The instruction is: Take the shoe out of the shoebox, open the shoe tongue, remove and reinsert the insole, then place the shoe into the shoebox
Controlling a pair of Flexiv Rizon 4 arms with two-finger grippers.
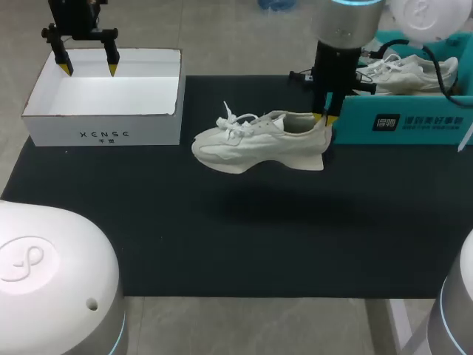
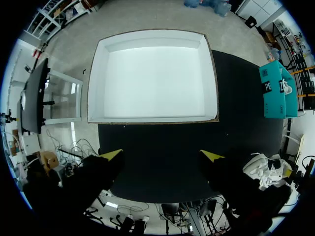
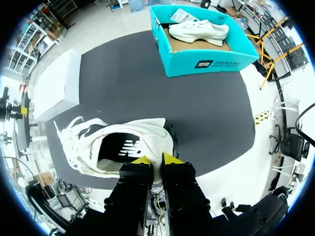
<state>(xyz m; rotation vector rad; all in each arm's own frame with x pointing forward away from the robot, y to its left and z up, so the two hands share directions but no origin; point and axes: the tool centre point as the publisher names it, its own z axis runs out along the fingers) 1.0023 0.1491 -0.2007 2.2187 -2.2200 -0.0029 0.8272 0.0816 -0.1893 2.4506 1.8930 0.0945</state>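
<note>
I'm seeing the mat (image 1: pixel 222 244) lying bare across its near half, giving either arm open room there. The shoe (image 1: pixel 255 140) is hanging from my right gripper (image 1: pixel 324 118), pinched at the heel above the mat's middle, and leaving clear the straight path between the white box (image 1: pixel 103 122) and the teal box (image 1: pixel 403 122). The teal box's wall is well clear of that gripper, across open mat from the heel. A second shoe (image 1: pixel 399 74) is taking up the teal box. My left gripper (image 1: pixel 89 69) is hovering, fingers spread, over the open-topped white box.

White rounded arms (image 1: pixel 44 274) with blue light rings, black wrists, yellow-tipped black jaws
</note>
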